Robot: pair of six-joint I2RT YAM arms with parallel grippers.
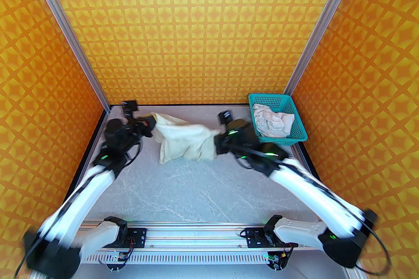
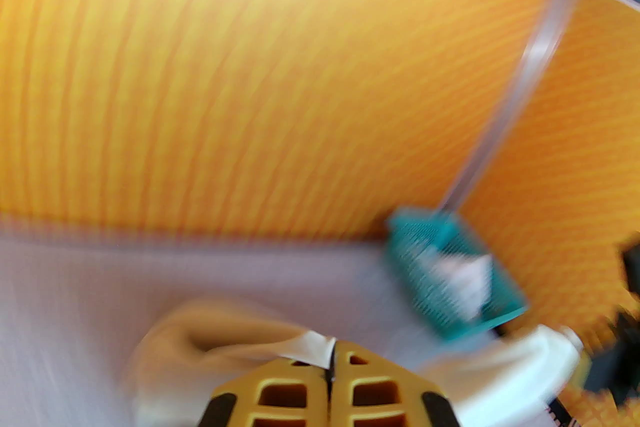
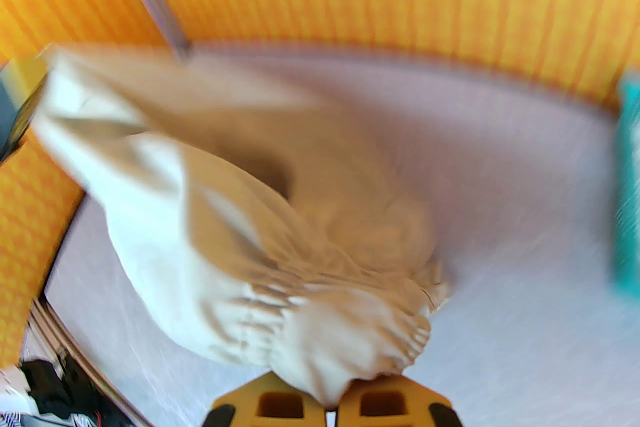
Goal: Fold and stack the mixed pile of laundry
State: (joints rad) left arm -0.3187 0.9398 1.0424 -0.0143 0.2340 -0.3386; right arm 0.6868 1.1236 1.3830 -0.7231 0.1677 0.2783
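Note:
The beige-cream garment (image 1: 183, 140) hangs stretched between my two grippers above the table's far half. My left gripper (image 1: 151, 126) is shut on its left end; in the left wrist view the yellow fingers (image 2: 331, 377) pinch a white edge of the cloth (image 2: 220, 340). My right gripper (image 1: 216, 140) is shut on the right end, where the gathered elastic band (image 3: 350, 340) bunches into the closed fingers (image 3: 330, 407). The rest of the garment (image 3: 225, 194) drapes away toward the left arm. The white shirt (image 1: 271, 122) lies crumpled in the teal basket. Both wrist views are motion-blurred.
The teal mesh basket (image 1: 299, 127) stands at the far right corner, close behind my right arm; its blurred shape (image 2: 415, 240) appears in the left wrist view too. Orange patterned walls enclose the grey table (image 1: 209, 186) on three sides. Open table surface lies in front of the garment.

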